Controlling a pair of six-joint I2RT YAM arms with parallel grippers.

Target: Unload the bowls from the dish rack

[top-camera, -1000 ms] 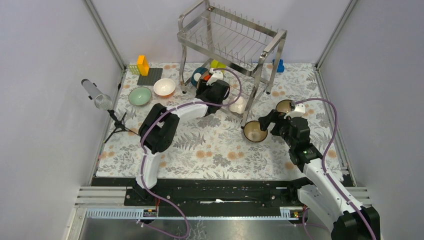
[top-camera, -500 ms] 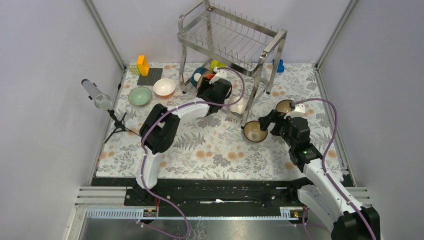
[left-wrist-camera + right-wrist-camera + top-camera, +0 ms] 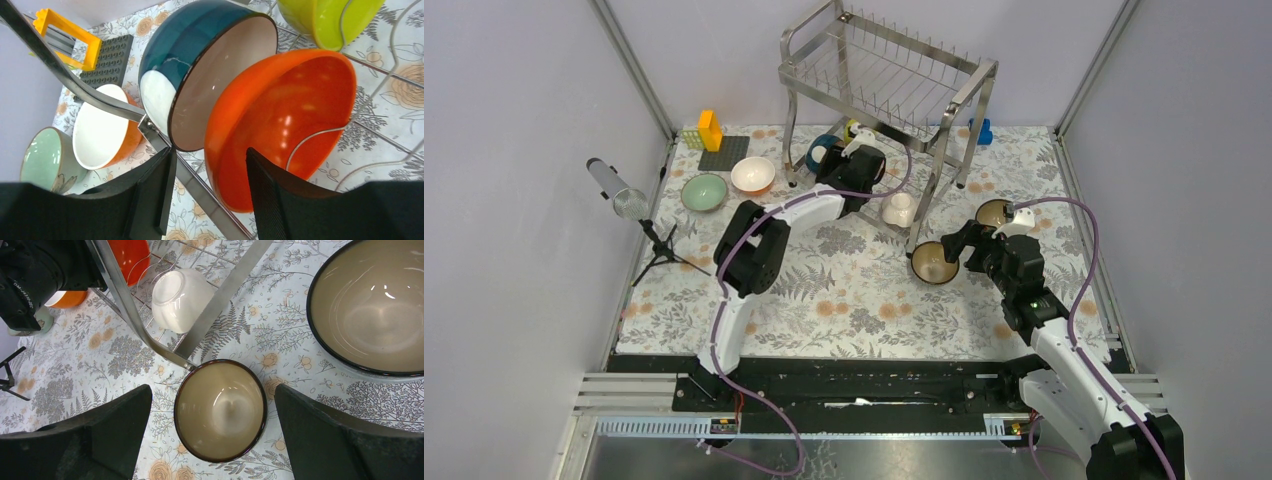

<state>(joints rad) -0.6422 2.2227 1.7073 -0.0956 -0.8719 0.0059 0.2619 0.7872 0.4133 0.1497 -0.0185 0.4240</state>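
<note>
The jaws of the left gripper (image 3: 210, 151) stand partly spread, straddling the near rim of the orange bowl (image 3: 285, 115), one finger outside its wall and one over its inside. Whether the pads touch it, the left wrist view can't say. That bowl leans on edge against the blue bowl (image 3: 200, 55) on the lower wires of the dish rack (image 3: 75, 87). A yellow-green bowl (image 3: 320, 20) is cut off at the top edge. Beyond a rack bar, a white-lined bowl (image 3: 100, 135) and a pale green bowl (image 3: 40, 160) sit on the floral mat (image 3: 390, 95), the green one partly hidden by a finger.

Over to the right wrist view: the right gripper (image 3: 212, 390) is wide open and empty, hanging over a small dark-rimmed bowl (image 3: 220, 410) that sits upright on the mat just beside a rack leg. A larger dark-rimmed bowl (image 3: 370, 305) runs off the right edge. A white bowl (image 3: 180, 297) lies upside down on the rack's lower wires. White lettering on the left arm's black housing (image 3: 25, 285) is too small to read.

From the top view, the left gripper's fingers vanish beneath the rack's upper tier, and the right arm covers part of the larger bowl.
</note>
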